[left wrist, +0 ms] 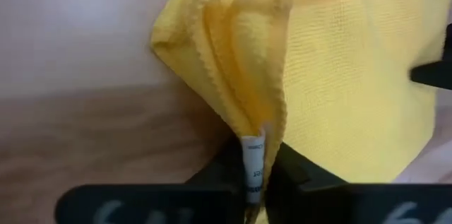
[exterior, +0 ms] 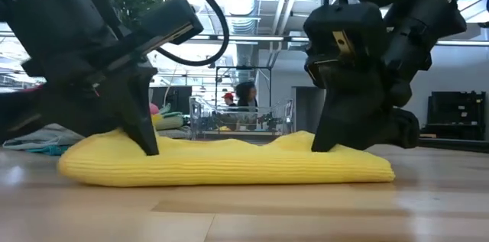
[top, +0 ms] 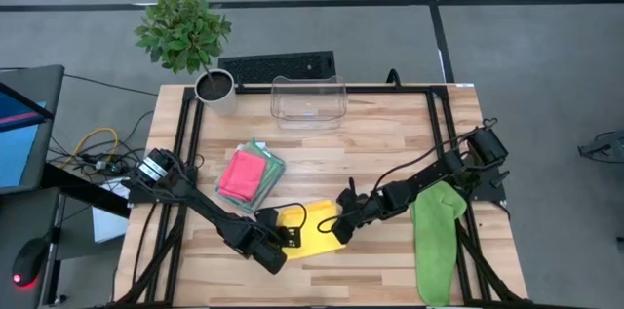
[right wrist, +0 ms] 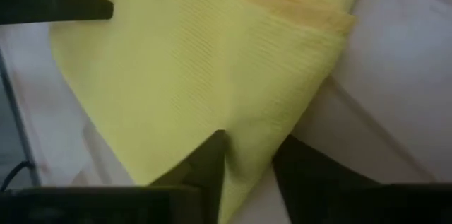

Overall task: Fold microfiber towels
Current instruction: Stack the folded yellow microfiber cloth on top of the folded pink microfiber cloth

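The yellow towel (top: 314, 231) lies at the table's six o'clock edge, my left gripper (left wrist: 253, 181) pinched shut on its tagged corner, my right gripper (right wrist: 247, 164) astride the opposite corner, grip uncertain, so I should lift both evenly.

The yellow towel (top: 314, 234) is showing only partly from above — the left gripper (top: 285, 238) is covering its nine o'clock edge, the right gripper (top: 340, 231) its three o'clock edge. In the left wrist view the small white tag (left wrist: 253, 164) is carrying print too blurred to read. The lime green towel (top: 436, 241) is running off the high view at six o'clock. In the low view, distant people (exterior: 246, 97) behind the clear bin (exterior: 241, 116) are appearing too small to make out.
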